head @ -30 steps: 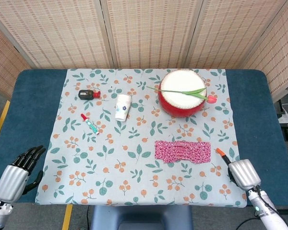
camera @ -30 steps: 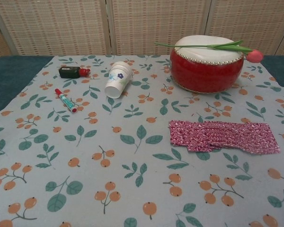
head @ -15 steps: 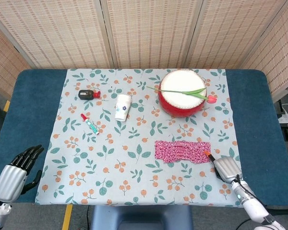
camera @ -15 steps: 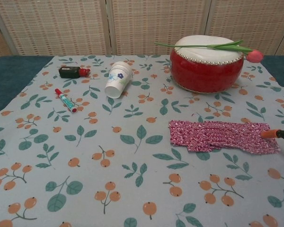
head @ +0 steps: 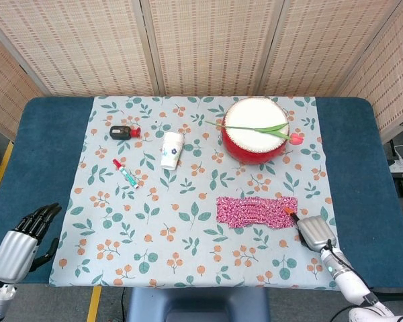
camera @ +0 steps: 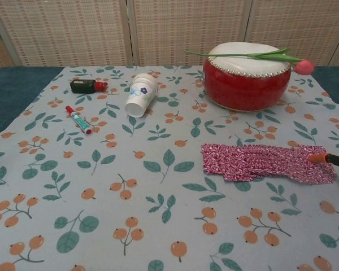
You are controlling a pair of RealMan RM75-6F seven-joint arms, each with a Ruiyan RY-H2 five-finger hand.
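My right hand (head: 314, 231) lies at the near right of the table, its silver back turned up. One orange-tipped finger (head: 288, 211) reaches the right end of a pink knitted cloth (head: 255, 210); the chest view shows that fingertip (camera: 317, 158) at the cloth's (camera: 265, 164) right edge. Nothing is in this hand, and its other fingers are hidden. My left hand (head: 17, 245) hovers off the near left corner with its black fingers spread, holding nothing, far from every object.
A red drum (head: 255, 137) with a tulip (head: 258, 127) lying across it stands at the back right. A paper cup (head: 172, 149) lies on its side mid-table, with a black and red item (head: 124, 131) and a small tube (head: 125, 173) to its left. A floral tablecloth (head: 154, 228) covers the blue table (head: 47, 147).
My right hand has moved in from the near right corner toward the pink cloth, its orange fingertip now at the cloth's right end. The left hand has barely shifted.
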